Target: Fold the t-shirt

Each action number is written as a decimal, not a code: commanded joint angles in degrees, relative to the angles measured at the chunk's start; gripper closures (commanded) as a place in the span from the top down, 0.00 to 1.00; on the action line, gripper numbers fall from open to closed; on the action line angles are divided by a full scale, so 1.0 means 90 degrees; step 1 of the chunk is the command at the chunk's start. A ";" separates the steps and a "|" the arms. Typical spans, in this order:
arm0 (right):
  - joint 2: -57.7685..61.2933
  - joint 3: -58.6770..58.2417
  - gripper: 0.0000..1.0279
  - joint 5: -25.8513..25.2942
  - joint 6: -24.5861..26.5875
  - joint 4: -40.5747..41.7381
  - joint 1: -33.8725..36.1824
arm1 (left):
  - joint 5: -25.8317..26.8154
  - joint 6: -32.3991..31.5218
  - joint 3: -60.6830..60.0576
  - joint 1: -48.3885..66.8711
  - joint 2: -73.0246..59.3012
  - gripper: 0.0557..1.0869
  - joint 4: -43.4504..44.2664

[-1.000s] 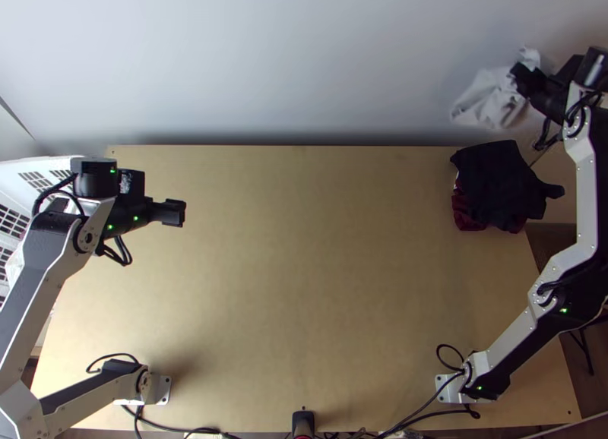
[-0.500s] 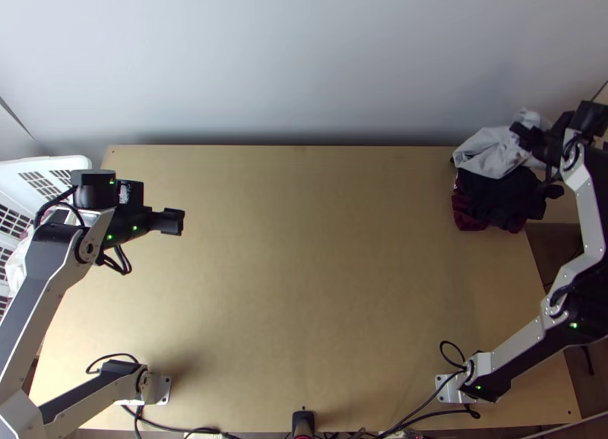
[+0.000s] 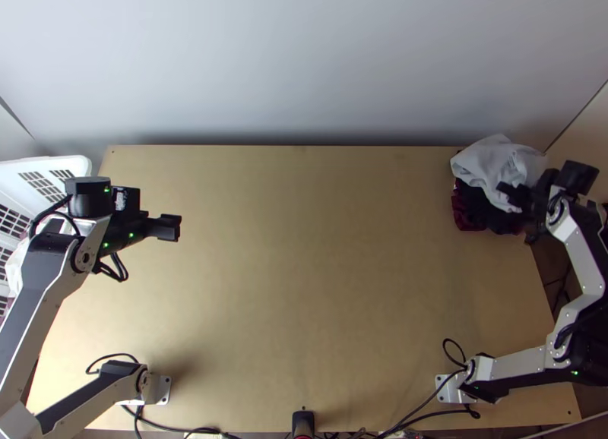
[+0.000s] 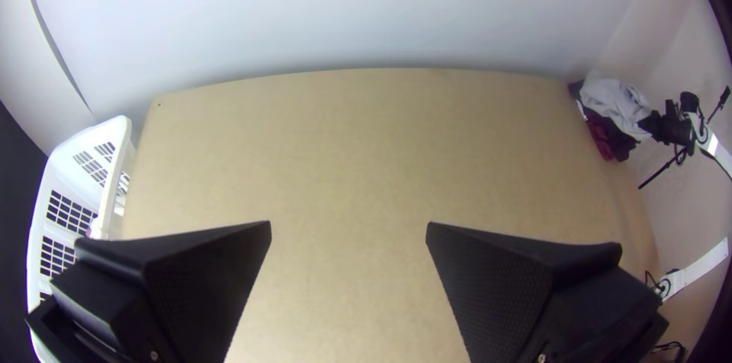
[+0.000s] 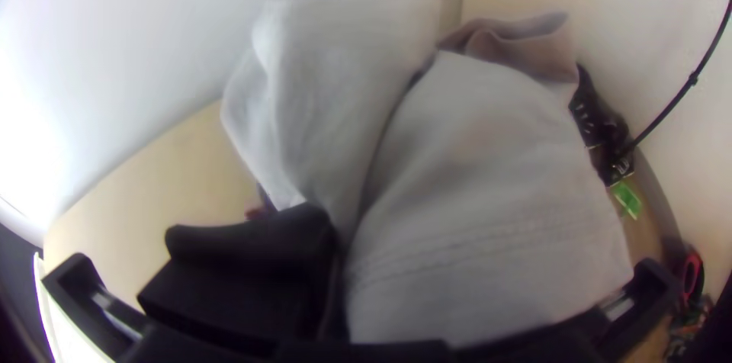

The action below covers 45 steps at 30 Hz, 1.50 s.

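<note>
Right gripper (image 3: 511, 194) has lowered, pinching the shirt (image 3: 492, 158); left gripper (image 4: 348, 226) is spread. Probably soft, light: best taken by its hem (image 5: 473, 247).

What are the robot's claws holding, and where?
The right claw pinches the grey t-shirt by a bunched bit near a stitched seam; which part, I can't tell. The left claw holds nothing.

Softly lit, shadowed low on wall (image 3: 304, 124); glaring at right wrist view's left; bent, dark-cornered in 2 wrist views
</note>
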<state>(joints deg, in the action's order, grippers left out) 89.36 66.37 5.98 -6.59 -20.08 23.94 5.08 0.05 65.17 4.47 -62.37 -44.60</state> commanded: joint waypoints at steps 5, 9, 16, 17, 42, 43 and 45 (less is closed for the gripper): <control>-0.0564 -0.1515 0.03 -0.0010 0.0322 0.0307 0.0347 | 0.0002 -0.0026 -0.0083 0.0080 0.0358 0.96 -0.0005; -0.0564 -0.1574 0.03 0.0000 0.0322 0.0561 0.0347 | 0.0002 -0.0026 -0.0102 0.0070 0.0436 0.96 -0.0025; -0.0652 -0.1163 0.97 0.0039 0.0322 0.0483 0.0269 | 0.0002 -0.0016 -0.0151 0.0040 0.0514 0.96 -0.0035; -0.0671 -0.1124 0.97 0.0049 0.0322 0.0424 0.0259 | 0.0002 -0.0026 -0.0170 0.0040 0.0553 0.96 -0.0035; -0.5369 -0.2345 0.96 0.0664 0.0869 -0.3756 -0.2162 | -0.0008 -0.0045 -0.0961 -0.0252 0.1578 0.96 0.0014; -0.5496 -0.2345 0.96 0.0674 0.0820 -0.3756 -0.2192 | -0.0008 -0.0035 -0.0981 -0.0292 0.1676 0.96 0.0014; -0.5642 -0.2394 0.96 0.0674 0.0693 -0.3639 -0.2377 | -0.0008 -0.0035 -0.1069 -0.0340 0.1901 0.96 0.0014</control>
<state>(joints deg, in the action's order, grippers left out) 47.35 46.50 11.86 1.54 -49.19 8.84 5.08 -0.34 57.78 2.52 -50.11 -44.45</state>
